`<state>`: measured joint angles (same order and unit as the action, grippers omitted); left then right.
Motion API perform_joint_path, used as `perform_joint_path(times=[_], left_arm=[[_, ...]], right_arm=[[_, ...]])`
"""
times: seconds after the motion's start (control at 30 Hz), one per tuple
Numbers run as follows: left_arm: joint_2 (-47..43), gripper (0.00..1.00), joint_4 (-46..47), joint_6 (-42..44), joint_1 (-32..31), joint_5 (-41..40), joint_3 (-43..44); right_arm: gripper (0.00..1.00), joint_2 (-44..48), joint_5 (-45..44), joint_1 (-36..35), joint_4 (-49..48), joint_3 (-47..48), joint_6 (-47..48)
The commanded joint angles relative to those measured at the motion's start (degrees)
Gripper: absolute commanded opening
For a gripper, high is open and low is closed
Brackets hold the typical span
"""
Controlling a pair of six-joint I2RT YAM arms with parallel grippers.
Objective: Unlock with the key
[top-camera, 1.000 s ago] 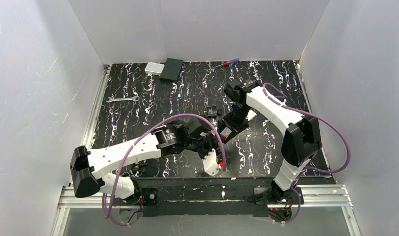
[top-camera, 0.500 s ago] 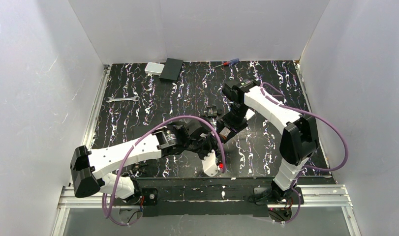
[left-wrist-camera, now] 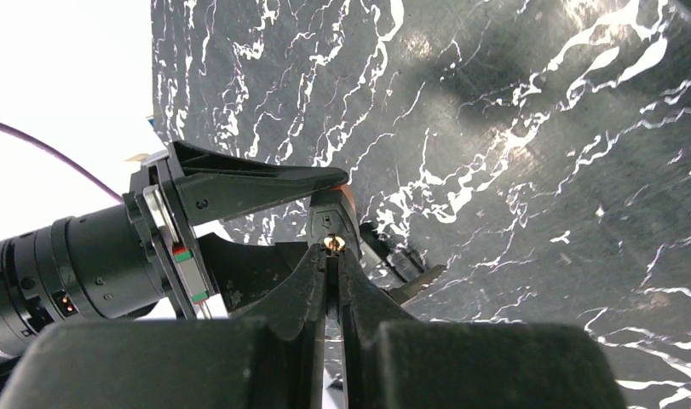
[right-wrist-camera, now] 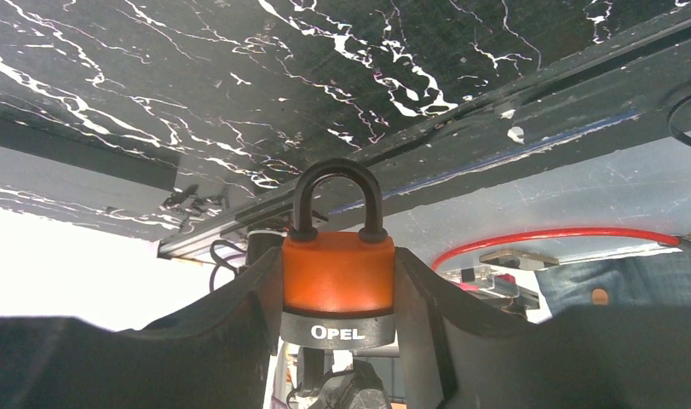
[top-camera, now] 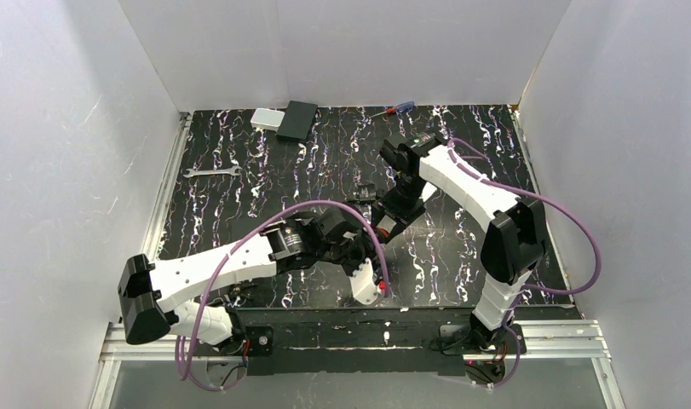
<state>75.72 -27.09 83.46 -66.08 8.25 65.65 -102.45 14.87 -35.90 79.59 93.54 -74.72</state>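
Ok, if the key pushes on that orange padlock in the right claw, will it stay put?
Probably mostly. The padlock looks a rigid, dense block, and the right claw squeezes its flat sides, so it should not flex. Its orange cover looks smooth, so it may slide back or pivot in the grip. The shackle sticks out free, bracing nothing.

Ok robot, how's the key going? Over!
Right gripper clamping orange padlock, shackle closed. Left gripper shut on key, tip at padlock's underside. Nothing between them.

My right pincer [top-camera: 387, 220] blocks the left pincer [top-camera: 371, 233] over the counter [top-camera: 461, 256]. I see open room to the right; a wrench [top-camera: 212, 172] lies far left.
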Motion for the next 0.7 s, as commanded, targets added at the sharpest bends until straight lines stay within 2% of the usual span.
perform_joint_path(times=[0.0,0.3,0.47,0.53,0.6,0.67], left_arm=[[-0.81,0.00,-3.76,6.77,-0.19,-0.86,-2.92],[-0.43,0.00,-0.08,-0.34,-0.19,-0.39,-1.88],[0.04,0.00,-4.04,5.07,-0.19,-2.34,-2.29],[-0.09,0.00,-1.78,1.08,-0.19,-1.93,-2.26],[-0.58,0.00,4.09,-8.20,-0.10,-0.95,-1.74],[-0.63,0.00,4.71,-8.37,-0.10,0.22,-1.63]], right_arm=[[0.01,3.19,6.35,-1.09,1.66,1.06,-2.63],[0.01,3.05,5.53,-1.50,1.98,2.35,-2.76],[0.01,3.05,5.60,-1.58,1.97,2.65,-2.58],[0.01,2.83,5.33,-1.82,1.85,3.21,-2.29],[0.01,2.54,4.69,-1.99,1.89,4.20,-1.85],[0.01,2.44,4.17,-2.07,1.97,5.05,-1.66]])
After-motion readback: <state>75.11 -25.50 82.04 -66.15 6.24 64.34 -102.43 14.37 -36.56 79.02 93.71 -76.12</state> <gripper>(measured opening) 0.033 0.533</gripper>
